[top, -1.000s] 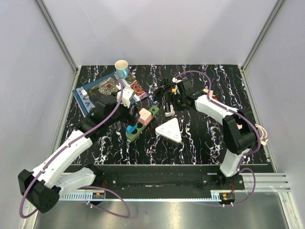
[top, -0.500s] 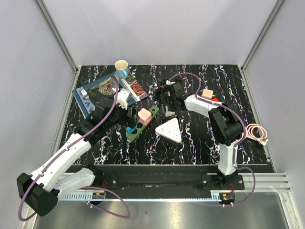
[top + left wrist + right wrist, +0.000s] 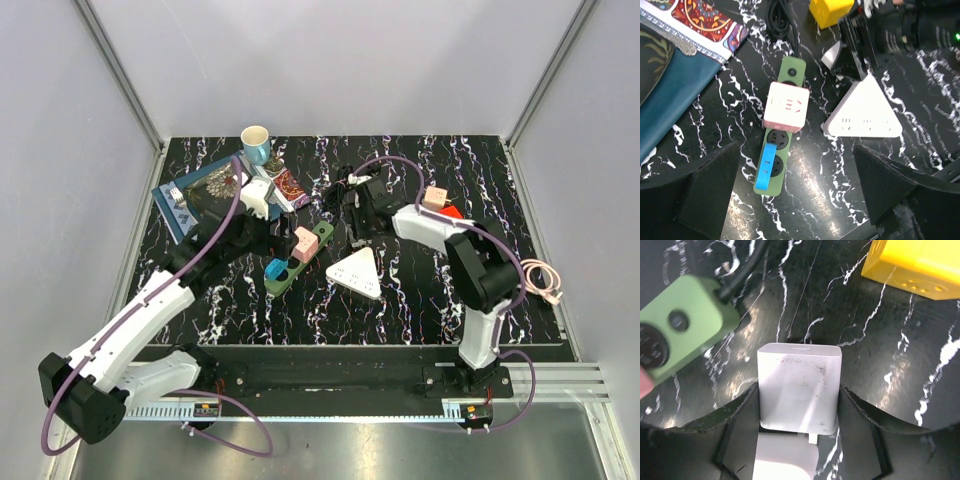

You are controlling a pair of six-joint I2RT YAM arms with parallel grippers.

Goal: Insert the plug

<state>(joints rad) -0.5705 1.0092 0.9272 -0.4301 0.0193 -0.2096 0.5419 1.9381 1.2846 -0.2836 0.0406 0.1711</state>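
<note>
A green power strip [image 3: 781,140] lies on the black marbled table, also in the top view [image 3: 296,257]. A pink-and-white cube adapter [image 3: 785,106] and a blue plug [image 3: 765,167] sit in its sockets. A white triangular power strip [image 3: 357,270] lies to its right [image 3: 863,115]. My right gripper [image 3: 800,407] is shut on a white plug block [image 3: 800,386], held just above the table beside the strip's switch end [image 3: 682,327]; in the top view it is behind the triangle [image 3: 355,222]. My left gripper [image 3: 795,200] is open and empty, hovering over the green strip's near end [image 3: 254,232].
A yellow cube [image 3: 917,262] lies just beyond the white plug. The strip's black cable [image 3: 782,20] runs to the back. A patterned book [image 3: 215,190] and a cup [image 3: 255,142] are at the back left. A pink cube [image 3: 434,197] lies at the right.
My right arm has folded its elbow in while its gripper stayed behind the triangular strip with the white plug. My left wrist has shifted slightly toward the back.
</note>
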